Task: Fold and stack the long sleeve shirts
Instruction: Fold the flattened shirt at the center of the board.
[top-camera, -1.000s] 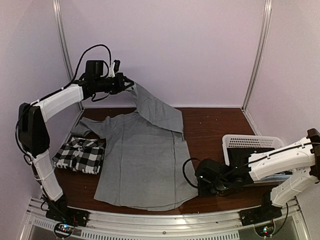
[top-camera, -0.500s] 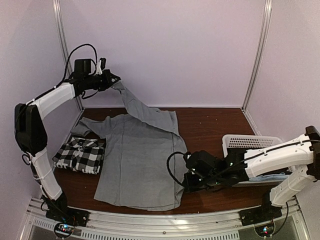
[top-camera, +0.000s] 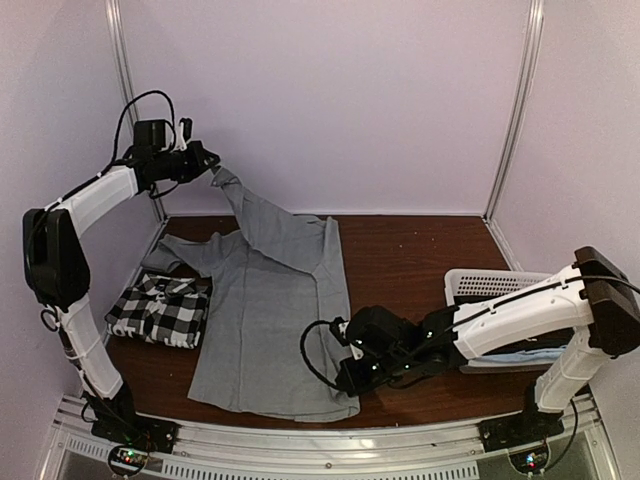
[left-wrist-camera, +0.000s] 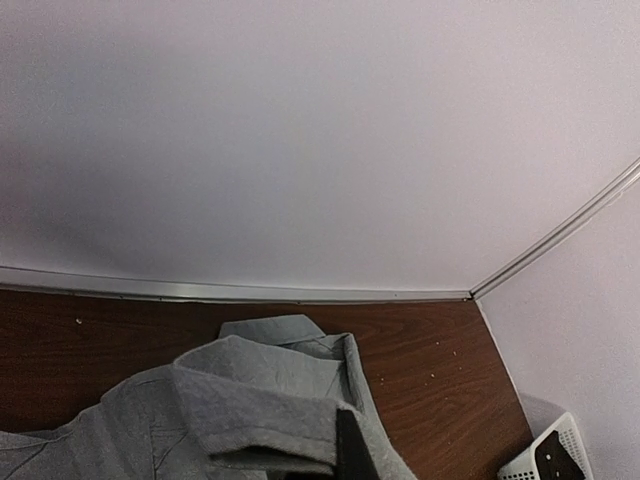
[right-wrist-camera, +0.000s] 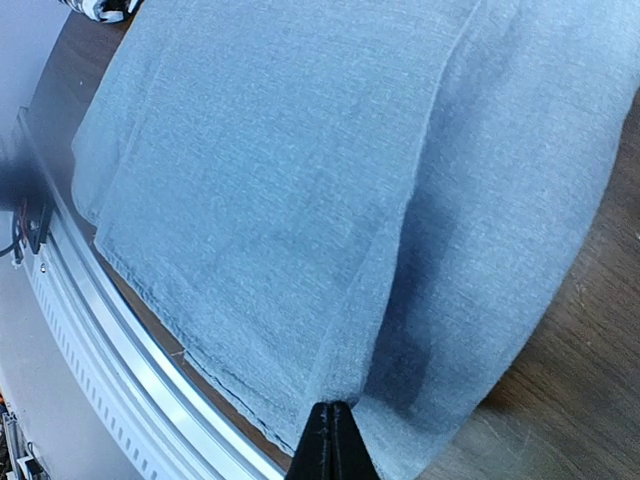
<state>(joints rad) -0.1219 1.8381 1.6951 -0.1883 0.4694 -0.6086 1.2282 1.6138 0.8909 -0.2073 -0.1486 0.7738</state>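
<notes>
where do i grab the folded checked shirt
Probably pinch the checked shirt at its near left corner, coming down from the left: it lies flat and folded, that corner looks free, and its right edge abuts the grey shirt.

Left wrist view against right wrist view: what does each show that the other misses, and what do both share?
Only the left wrist view shows the back wall, a corner of the white basket and the raised, bunched end of the grey shirt. Only the right wrist view shows the metal rail by the near edge of the table and the right tool shut on the shirt's edge. Both show the grey shirt and the brown table.
</notes>
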